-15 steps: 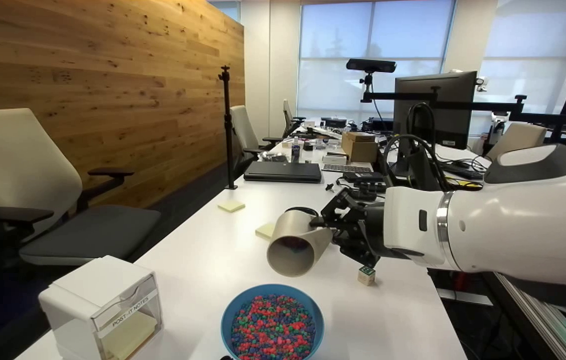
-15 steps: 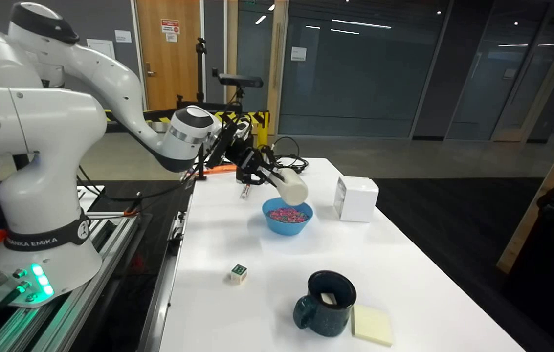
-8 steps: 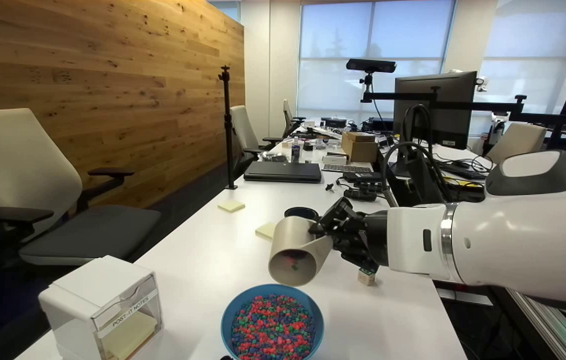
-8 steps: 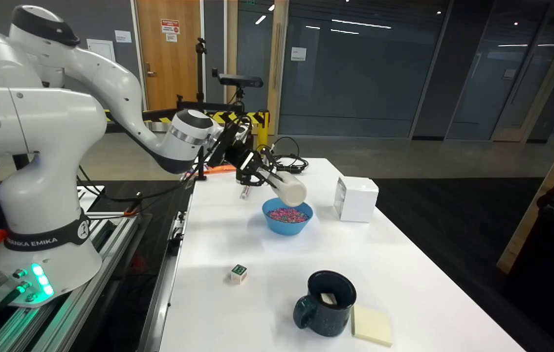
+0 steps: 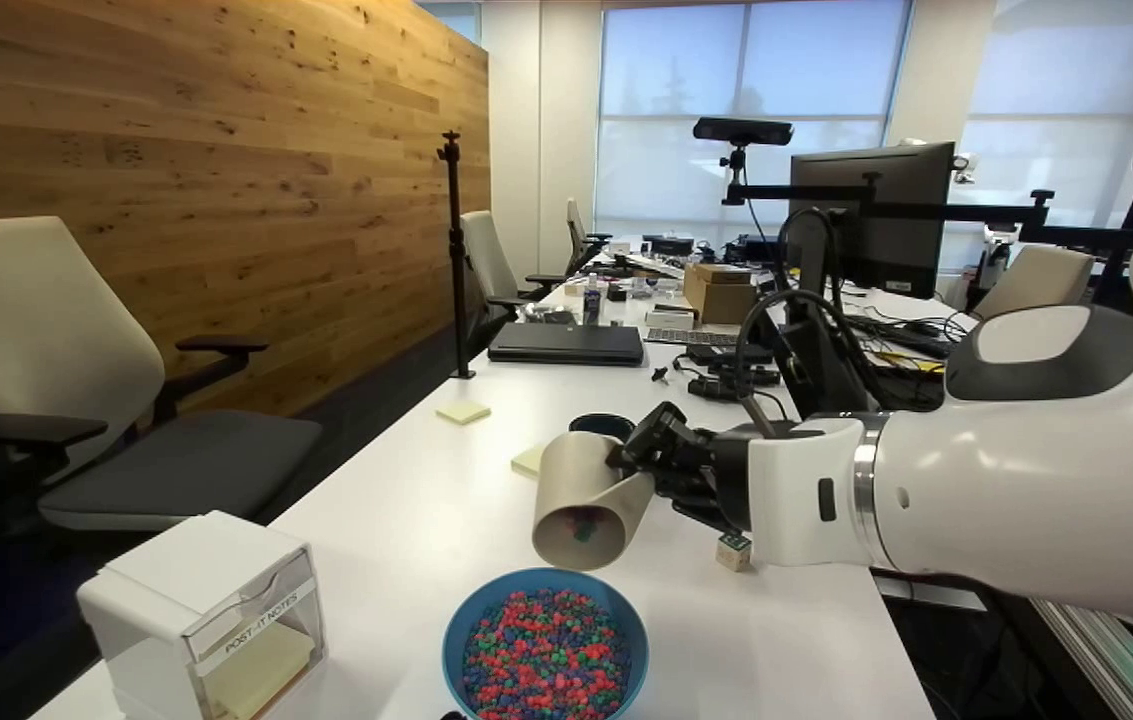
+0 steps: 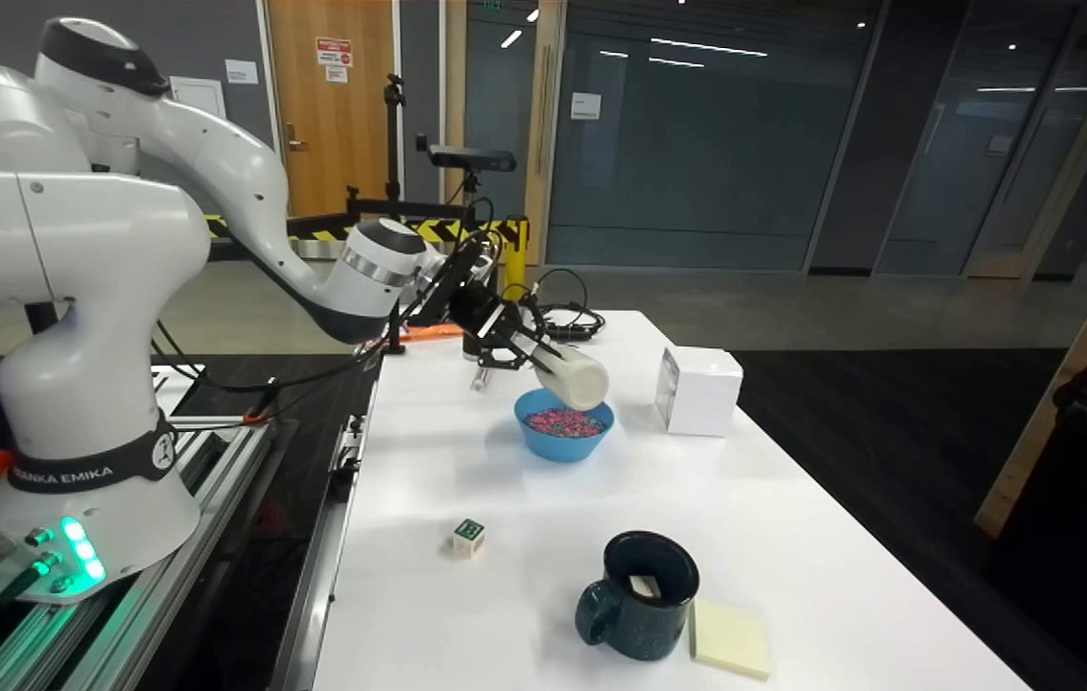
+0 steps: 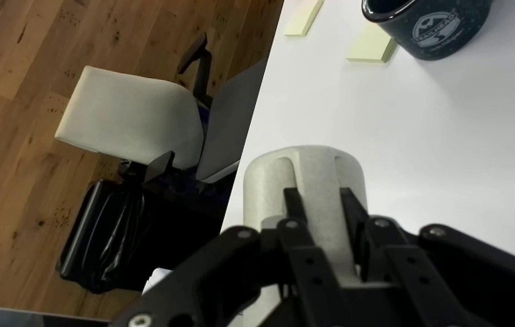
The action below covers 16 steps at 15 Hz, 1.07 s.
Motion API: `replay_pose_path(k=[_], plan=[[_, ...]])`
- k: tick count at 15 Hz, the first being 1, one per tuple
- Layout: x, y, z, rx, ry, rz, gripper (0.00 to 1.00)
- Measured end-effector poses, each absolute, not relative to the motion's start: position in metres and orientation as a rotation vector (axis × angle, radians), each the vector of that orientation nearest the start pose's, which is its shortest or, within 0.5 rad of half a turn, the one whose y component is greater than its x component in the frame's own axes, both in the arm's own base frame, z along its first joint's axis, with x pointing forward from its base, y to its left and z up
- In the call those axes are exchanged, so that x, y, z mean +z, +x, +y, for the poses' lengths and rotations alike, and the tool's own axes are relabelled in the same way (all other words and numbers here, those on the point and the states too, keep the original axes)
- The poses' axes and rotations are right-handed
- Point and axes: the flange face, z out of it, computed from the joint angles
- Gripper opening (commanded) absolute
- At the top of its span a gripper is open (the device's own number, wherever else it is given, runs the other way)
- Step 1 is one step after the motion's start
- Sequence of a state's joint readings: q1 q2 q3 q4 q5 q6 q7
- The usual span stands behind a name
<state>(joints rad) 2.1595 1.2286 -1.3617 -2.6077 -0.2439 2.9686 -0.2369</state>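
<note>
My gripper [image 7: 322, 200] is shut on the handle of a beige cup [image 7: 262, 190], one finger on each side of the handle. In an exterior view the cup [image 5: 566, 470] is tipped with its mouth facing down toward the camera, and a few red and green bits show inside. A blue bowl [image 5: 456, 640] of small red, green and blue pieces [image 5: 546, 655] stands below the mouth. In an exterior view the cup [image 6: 579, 380] is above the bowl [image 6: 557, 447], its base toward the camera. The bowl is out of the wrist view.
A dark speckled mug [image 6: 644, 629] with something pale inside stands beside a yellow note pad [image 6: 733, 641]. A letter block [image 6: 468, 538] lies near the robot's table edge. A white Post-it box [image 5: 196, 580] stands beside the bowl. A black laptop [image 5: 566, 344] lies farther along the table.
The cup, still held, has come slightly lower and closer over the bowl. More red and green bits show in its mouth. The arm has shifted a little; the bowl has not moved.
</note>
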Motion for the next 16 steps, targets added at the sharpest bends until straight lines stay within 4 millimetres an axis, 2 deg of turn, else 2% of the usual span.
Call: replay_pose_path(k=[7,16], plan=[[0.216,0.398,0.256,0.215,1.326,1.347,0.06],[0.219,0.402,0.265,0.104,1.245,1.32,0.06]])
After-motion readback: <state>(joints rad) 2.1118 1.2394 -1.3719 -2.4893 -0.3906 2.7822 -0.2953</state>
